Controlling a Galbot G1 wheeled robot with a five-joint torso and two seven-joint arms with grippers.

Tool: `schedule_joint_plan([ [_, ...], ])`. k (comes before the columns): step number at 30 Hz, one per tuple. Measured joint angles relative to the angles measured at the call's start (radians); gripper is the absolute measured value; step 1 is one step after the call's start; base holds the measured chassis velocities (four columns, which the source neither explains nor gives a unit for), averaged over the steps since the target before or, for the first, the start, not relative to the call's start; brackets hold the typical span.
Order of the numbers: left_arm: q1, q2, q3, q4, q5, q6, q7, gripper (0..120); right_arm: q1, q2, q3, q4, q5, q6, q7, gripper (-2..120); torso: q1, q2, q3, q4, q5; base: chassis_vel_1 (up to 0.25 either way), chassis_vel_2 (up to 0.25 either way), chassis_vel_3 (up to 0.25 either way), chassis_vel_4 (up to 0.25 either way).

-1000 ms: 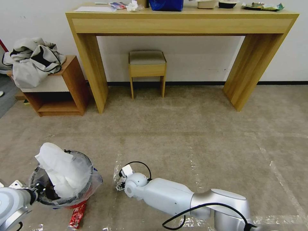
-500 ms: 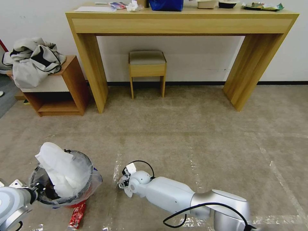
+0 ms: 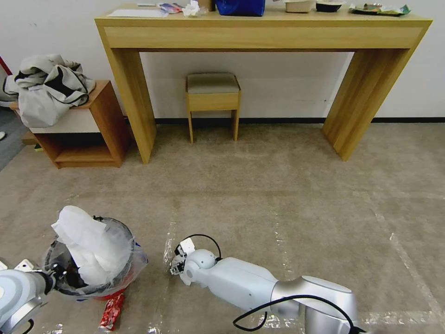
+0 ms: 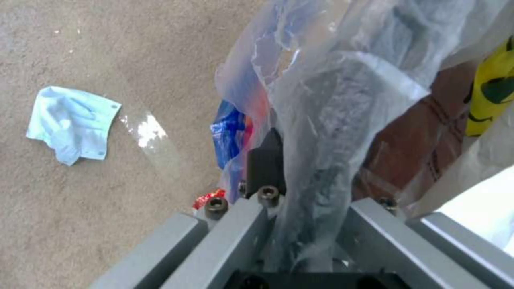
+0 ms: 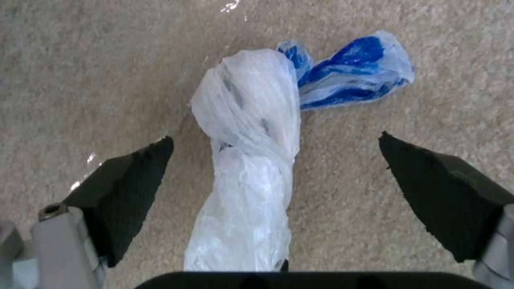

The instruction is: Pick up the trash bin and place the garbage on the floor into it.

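At the near left of the head view, my left gripper [image 3: 54,271] is clamped on the rim of the trash bin [image 3: 109,293], a small red bucket lined with a clear plastic bag [image 3: 132,260]. From the left wrist camera I see one black finger [image 4: 264,160] pressed against the outside of the bunched liner, so the jaws are closed down to the thickness of rim and bag. A big crumpled white paper [image 3: 85,246] sticks up out of the bin. Touching the bin's near side, a red wrapper [image 3: 110,311] lies on the carpet [image 3: 287,185]. The left wrist camera also shows a light-blue cloth [image 4: 72,122] flat on the carpet, apart from the bin.

Right of the bin, at near centre, my right gripper [image 3: 175,265] is low over the floor. In the right wrist view its two black pads [image 5: 134,176] stand wide apart, holding nothing. Between them lies a twisted clear plastic bag with a blue end [image 5: 251,160], touching neither pad.

Farther off, a low wooden shelf [image 3: 99,134] at far left carries a grey-white bundle of clothes [image 3: 46,88]. A long wooden table [image 3: 264,32] stands against the wall, with a small stool [image 3: 212,99] under it.
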Motion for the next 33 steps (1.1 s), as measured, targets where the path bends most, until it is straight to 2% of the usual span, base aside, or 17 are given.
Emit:
schedule_joint_plan([
  [6, 0.0, 0.002, 0.001, -0.001, 0.0, -0.001, 0.001, 0, -0.004, 0.008, 0.006, -0.045, -0.012, 0.007, -0.031, 91, 0.0, 0.0, 0.0, 0.0, 0.0, 0.0, 0.0, 0.0, 0.0],
  [13, 0.002, 0.005, 0.0, -0.003, 0.001, -0.001, 0.002, 0, -0.013, 0.008, 0.014, -0.071, -0.025, 0.012, -0.048, 90, 0.0, 0.0, 0.0, -0.0001, 0.0, 0.0, 0.0, 0.0, 0.0],
  [16, 0.002, 0.008, 0.0, -0.004, 0.005, -0.002, 0.003, 0, -0.017, 0.008, 0.018, -0.083, -0.03, 0.017, -0.058, 84, 0.0, 0.0, 0.0, 0.0, 0.0001, 0.0, 0.0, 0.0, 0.0],
  [18, 0.002, 0.008, 0.001, -0.004, 0.006, -0.003, 0.003, 0, -0.02, 0.008, 0.021, -0.09, -0.034, 0.02, -0.062, 79, 0.0, 0.0, 0.0, 0.0, 0.0, 0.0, 0.0, 0.0, 0.0],
  [19, 0.001, 0.008, 0.003, -0.004, 0.009, -0.003, 0.004, 0, -0.023, 0.008, 0.027, -0.097, -0.038, 0.025, -0.067, 71, 0.0, 0.0, 0.0, -0.0001, 0.0, 0.0, 0.0, 0.0, 0.0],
  [21, 0.0, 0.008, 0.004, -0.004, 0.012, -0.004, 0.005, 0, -0.024, 0.008, 0.028, -0.101, -0.04, 0.028, -0.069, 67, 0.0, 0.0, 0.0, -0.0001, 0.0001, 0.0, 0.0, 0.0, 0.0],
  [24, -0.002, 0.009, 0.005, -0.004, 0.019, -0.008, 0.008, 0, -0.027, 0.008, 0.029, -0.105, -0.043, 0.033, -0.079, 53, 0.0, 0.0, 0.0, 0.0, 0.0001, 0.0, 0.0, 0.0, 0.0],
  [27, -0.002, 0.009, 0.005, -0.002, 0.02, -0.01, 0.01, 0, -0.027, 0.008, 0.029, -0.107, -0.045, 0.034, -0.083, 46, 0.0, 0.0, 0.0, 0.0, 0.0001, 0.0, 0.0, 0.0, 0.0],
  [30, -0.003, 0.009, 0.005, 0.001, 0.026, -0.01, 0.014, 0, -0.028, 0.008, 0.033, -0.11, -0.05, 0.042, -0.091, 30, 0.0, 0.0, 0.0, 0.0, 0.0001, 0.0, 0.0, 0.0, 0.0],
  [33, -0.003, 0.009, 0.007, 0.002, 0.027, -0.01, 0.015, 0, -0.028, 0.008, 0.034, -0.11, -0.051, 0.043, -0.093, 25, 0.0, 0.0, 0.0, 0.0, 0.0, 0.0, 0.0, 0.0, 0.0],
])
